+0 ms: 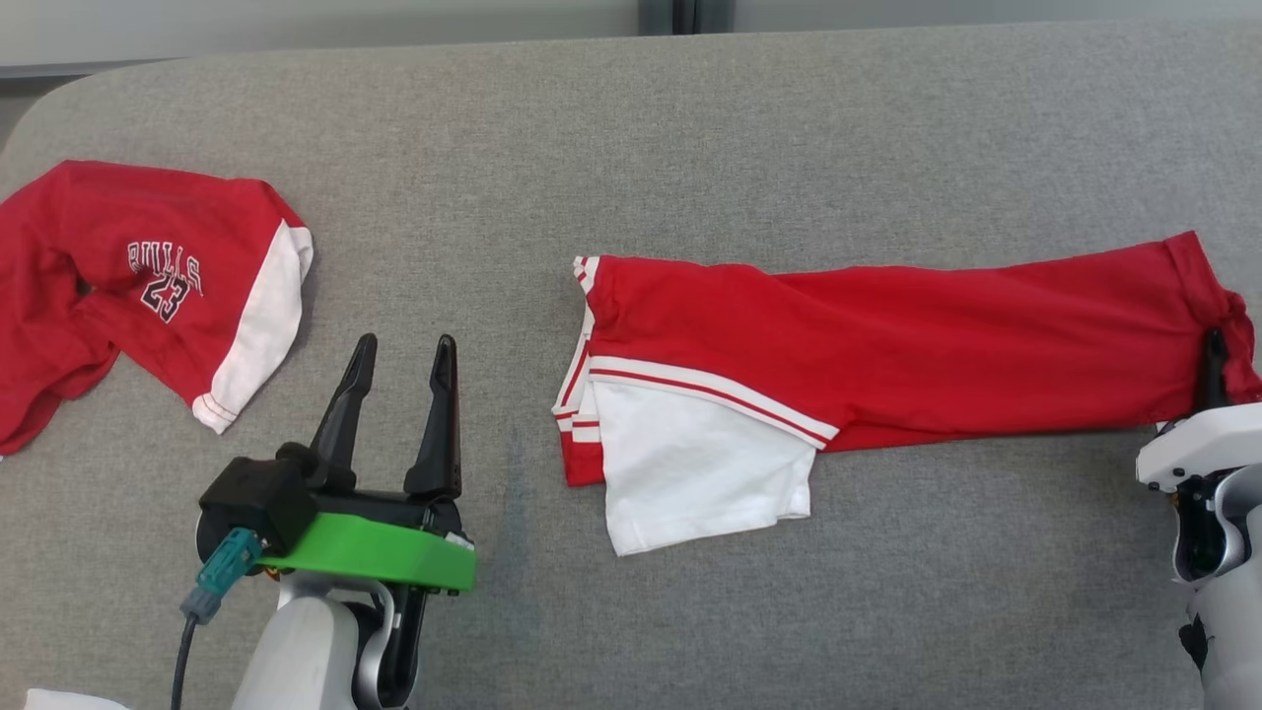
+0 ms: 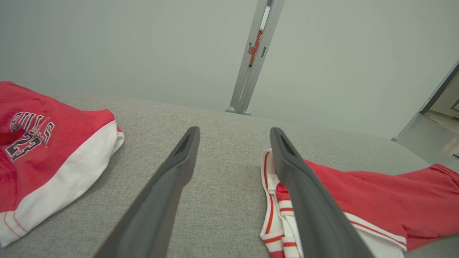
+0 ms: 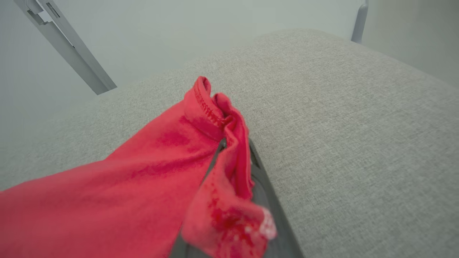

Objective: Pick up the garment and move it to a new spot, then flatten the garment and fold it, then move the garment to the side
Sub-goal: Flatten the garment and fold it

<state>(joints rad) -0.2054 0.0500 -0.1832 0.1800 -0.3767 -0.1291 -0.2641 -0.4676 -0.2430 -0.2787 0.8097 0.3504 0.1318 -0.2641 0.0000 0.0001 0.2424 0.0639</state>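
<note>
At the far left of the gray padded surface (image 1: 690,128) lies a crumpled red shirt (image 1: 128,286) with white trim, lettered "BULLS 23". Just right of it, the left gripper (image 1: 406,342) hovers over bare padding with its two dark fingers spread wide and nothing between them. Past the middle, the garment (image 1: 887,345) is drawn out flat on the surface. Its long axis runs left to right, and its red-and-white striped edge (image 1: 584,394) and white panel (image 1: 690,463) are at the left end. Its narrow red end points right and bunches up where the right gripper (image 1: 1213,340) has pinched its fingers tight on the hemmed fabric, near the surface's right edge.
</note>
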